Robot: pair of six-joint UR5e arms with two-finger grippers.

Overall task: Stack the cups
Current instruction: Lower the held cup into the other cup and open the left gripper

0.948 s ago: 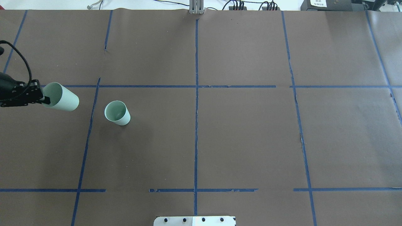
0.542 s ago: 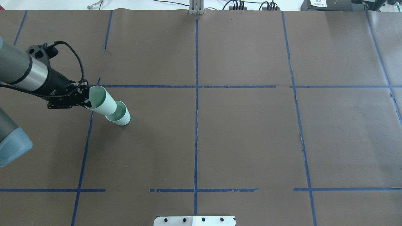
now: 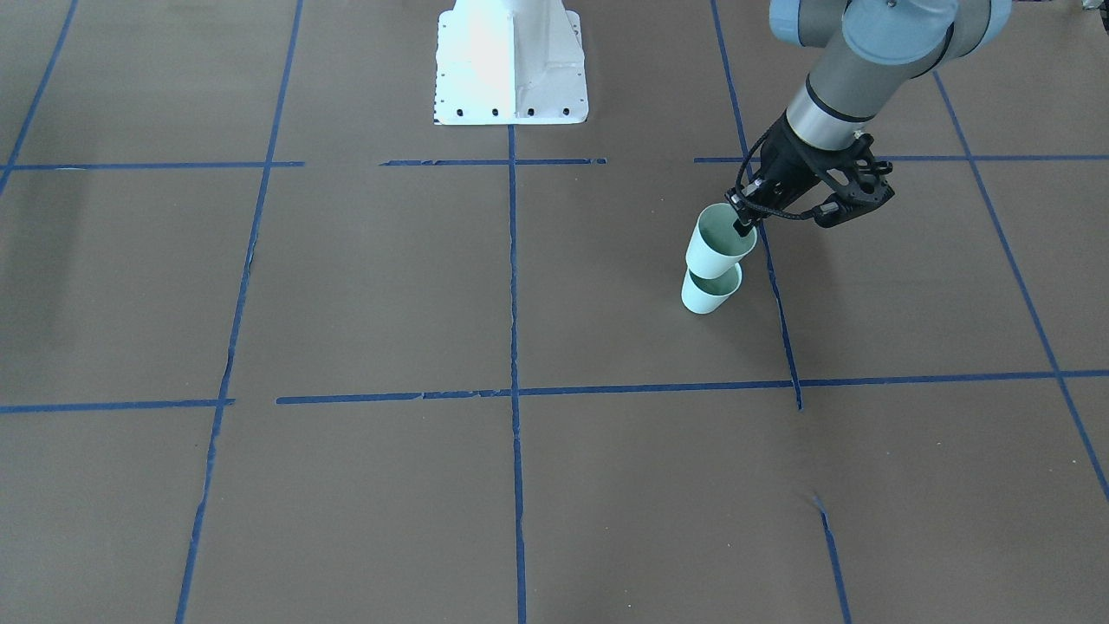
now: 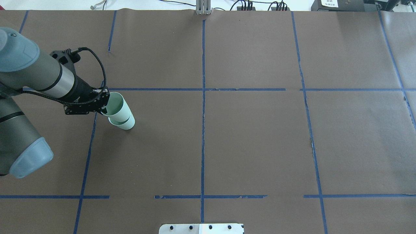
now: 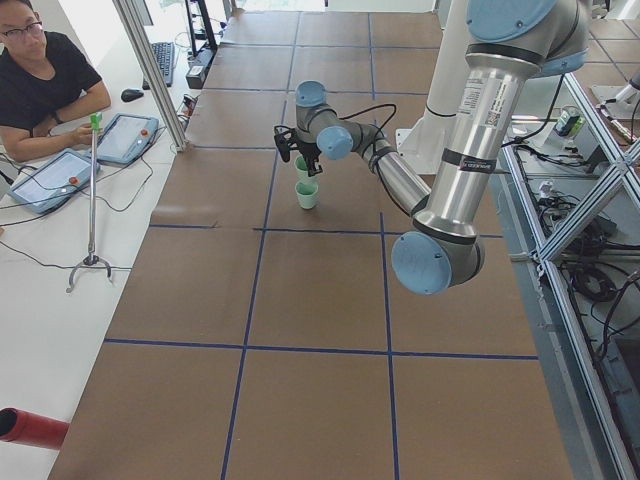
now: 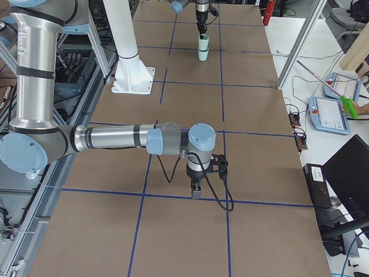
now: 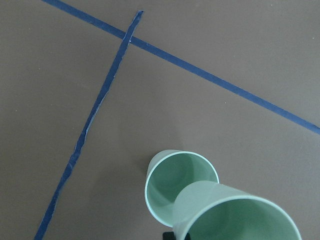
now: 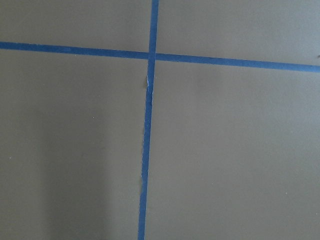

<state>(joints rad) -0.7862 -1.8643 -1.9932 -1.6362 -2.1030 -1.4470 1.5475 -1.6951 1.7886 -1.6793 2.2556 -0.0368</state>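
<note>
The left arm (image 4: 35,73) and right arm (image 6: 109,138) are silver-grey with pale-blue joint caps (image 4: 31,161); the left end effector (image 4: 104,110) is black, with a looping cable (image 4: 100,68).

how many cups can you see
2. The lower cup stands on the table; the upper cup, gripped at its rim by the left end effector, is directly above it, base at its mouth.

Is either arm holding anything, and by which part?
The left end effector pinches the upper cup by its rim, over the lower cup. The right end effector shows nothing held.
</note>
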